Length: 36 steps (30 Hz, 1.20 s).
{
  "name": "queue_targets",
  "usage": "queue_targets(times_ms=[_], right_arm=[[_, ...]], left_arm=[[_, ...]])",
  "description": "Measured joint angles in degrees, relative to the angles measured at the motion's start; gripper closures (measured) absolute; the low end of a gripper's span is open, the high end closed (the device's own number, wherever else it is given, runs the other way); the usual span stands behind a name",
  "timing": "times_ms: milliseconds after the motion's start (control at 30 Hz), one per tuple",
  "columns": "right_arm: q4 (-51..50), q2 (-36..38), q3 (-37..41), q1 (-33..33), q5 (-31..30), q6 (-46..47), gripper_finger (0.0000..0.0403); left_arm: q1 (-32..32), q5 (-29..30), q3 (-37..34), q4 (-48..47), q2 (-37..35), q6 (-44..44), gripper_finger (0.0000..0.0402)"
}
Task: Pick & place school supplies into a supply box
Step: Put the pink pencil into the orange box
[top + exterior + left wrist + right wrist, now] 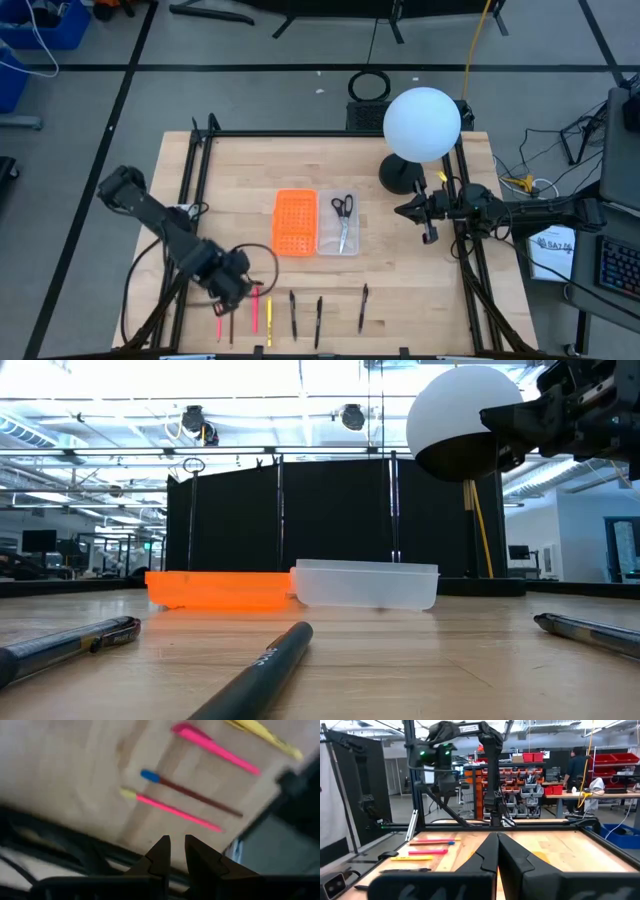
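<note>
Wooden boards make the table [400, 270], which stands in a big workshop with red bins on shelves and a person far behind. No writing can be read on the pens [318, 320] lying in a row along the near edge, but only the high view shows the scissors [343, 218] inside the clear box [352, 245], beside the orange tray [295, 222]. The left gripper [175, 851] hangs slightly apart and empty over the pink pencils [172, 809], and the right gripper [496, 851] waits closed at the right side.
</note>
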<state>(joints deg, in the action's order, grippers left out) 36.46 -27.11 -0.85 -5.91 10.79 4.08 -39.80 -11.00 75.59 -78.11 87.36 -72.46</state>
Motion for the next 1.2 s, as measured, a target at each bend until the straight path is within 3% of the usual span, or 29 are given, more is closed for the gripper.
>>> queue_targets(times_ms=[267,367,433,733,1033,1200], right_arm=[[0.18,0.0,0.01,0.0,0.02,2.47,0.0403],[1.27,-0.01,0.01,0.0,0.02,1.32,0.0403],[2.23,0.0,0.01,0.02,0.02,1.19,0.0403],[2.76,0.04,0.01,0.02,0.04,0.6,0.0403],[2.76,0.07,0.01,0.01,0.04,2.11,0.0403],[2.67,0.07,0.01,0.02,0.05,2.35,0.0403]], left_arm=[[-9.8,16.75,0.0,-0.64,0.45,-41.88,0.0335],[-12.46,22.37,-0.35,-0.46,0.95,-52.04,0.0335],[-13.23,22.63,-1.37,-0.41,1.72,-56.51,0.0335],[-11.67,13.76,-7.91,2.39,4.3,-56.64,0.0318],[-6.74,10.02,-15.82,11.07,4.3,-52.27,0.0203],[-6.09,9.49,-18.21,13.95,4.04,-50.61,0.0168]])
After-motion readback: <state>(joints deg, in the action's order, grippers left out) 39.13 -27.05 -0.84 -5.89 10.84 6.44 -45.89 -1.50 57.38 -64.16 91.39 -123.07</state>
